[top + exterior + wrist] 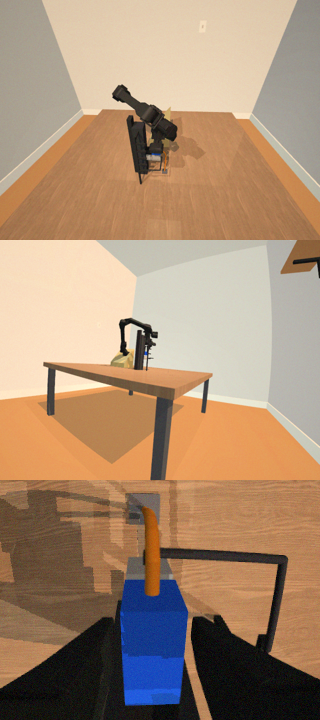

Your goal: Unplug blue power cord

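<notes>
The blue plug point(152, 640) point(156, 154) point(145, 353) lies level, directly above a pale grey block point(135, 570) point(153, 157) that seems to be another plug in the upright black power strip. Whether it is seated there is hidden. Its orange cord point(152, 555) point(165, 162) leaves the plug's end and runs down to a small grey square point(134, 502) point(165, 171). My gripper point(152, 627) is partly open, with one black finger on each side of the plug. Narrow gaps show between fingers and plug in the wrist view. The fingers are too small to make out in the top and exterior views.
The tall black power strip stands close beside the plug. A thin dark bar frame point(149, 170) point(220, 555) reaches out low near the cord. A yellow angular body point(168, 113) point(117, 364) stands behind, on the wooden table point(206, 201) point(180, 378).
</notes>
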